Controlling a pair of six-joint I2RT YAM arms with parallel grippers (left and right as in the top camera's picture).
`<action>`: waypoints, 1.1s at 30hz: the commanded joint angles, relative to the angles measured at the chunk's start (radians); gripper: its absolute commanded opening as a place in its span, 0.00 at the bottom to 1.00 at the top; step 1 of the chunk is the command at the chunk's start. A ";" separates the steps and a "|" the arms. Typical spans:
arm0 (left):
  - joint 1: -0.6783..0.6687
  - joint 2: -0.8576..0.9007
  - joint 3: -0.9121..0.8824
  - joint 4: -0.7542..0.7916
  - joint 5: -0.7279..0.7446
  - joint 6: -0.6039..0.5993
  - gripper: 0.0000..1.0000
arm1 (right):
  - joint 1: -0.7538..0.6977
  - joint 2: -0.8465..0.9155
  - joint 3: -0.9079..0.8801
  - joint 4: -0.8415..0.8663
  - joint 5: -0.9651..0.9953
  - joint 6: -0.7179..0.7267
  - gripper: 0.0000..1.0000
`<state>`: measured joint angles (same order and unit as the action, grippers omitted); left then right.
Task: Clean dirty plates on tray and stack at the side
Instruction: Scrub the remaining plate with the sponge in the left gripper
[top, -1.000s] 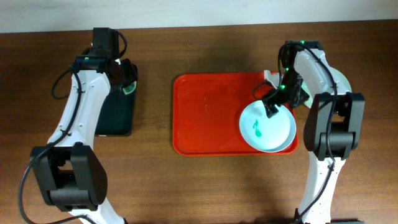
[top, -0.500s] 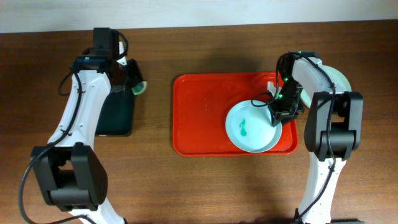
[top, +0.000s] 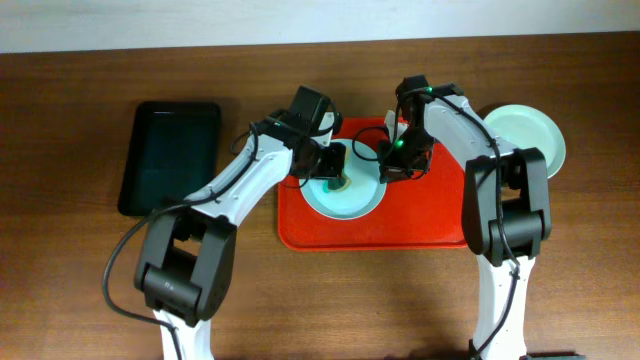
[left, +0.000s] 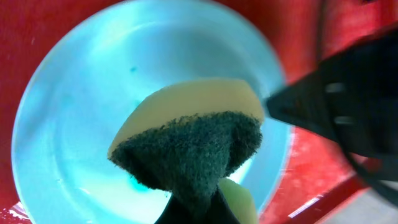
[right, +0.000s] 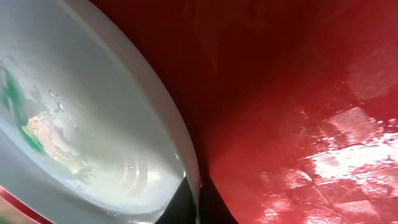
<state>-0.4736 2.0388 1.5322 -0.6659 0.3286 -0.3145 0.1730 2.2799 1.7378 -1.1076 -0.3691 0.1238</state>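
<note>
A pale plate (top: 345, 200) lies on the red tray (top: 430, 220), left of its middle. My right gripper (top: 388, 165) is shut on the plate's right rim; in the right wrist view the jaws (right: 198, 202) pinch the rim of the plate (right: 74, 112), which bears a teal smear (right: 12, 93). My left gripper (top: 333, 168) is shut on a yellow sponge with a dark green pad (left: 193, 143), held over the plate (left: 112, 81). Another plate (top: 525, 135) rests on the table to the right of the tray.
A black tray (top: 172, 155) lies on the table at the left. The right arm's dark gripper body (left: 348, 93) stands close beside the sponge. The wooden table (top: 80, 280) shows around both trays.
My right gripper has pushed the plate leftward across the red tray and shut on its rim. The left arm has swung from the black tray to above the plate with the sponge.
</note>
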 joint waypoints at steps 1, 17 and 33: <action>0.016 0.021 -0.005 0.012 -0.030 -0.010 0.00 | 0.001 0.002 -0.007 0.007 0.016 0.016 0.04; 0.007 0.123 0.134 -0.053 -0.635 -0.014 0.00 | 0.003 0.002 -0.007 0.000 0.026 0.016 0.04; 0.012 0.237 0.112 0.049 -0.626 0.024 0.00 | 0.003 0.002 -0.007 -0.029 0.040 0.016 0.04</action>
<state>-0.4938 2.2425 1.6558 -0.5865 0.1429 -0.3325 0.1764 2.2803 1.7378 -1.1137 -0.3790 0.1349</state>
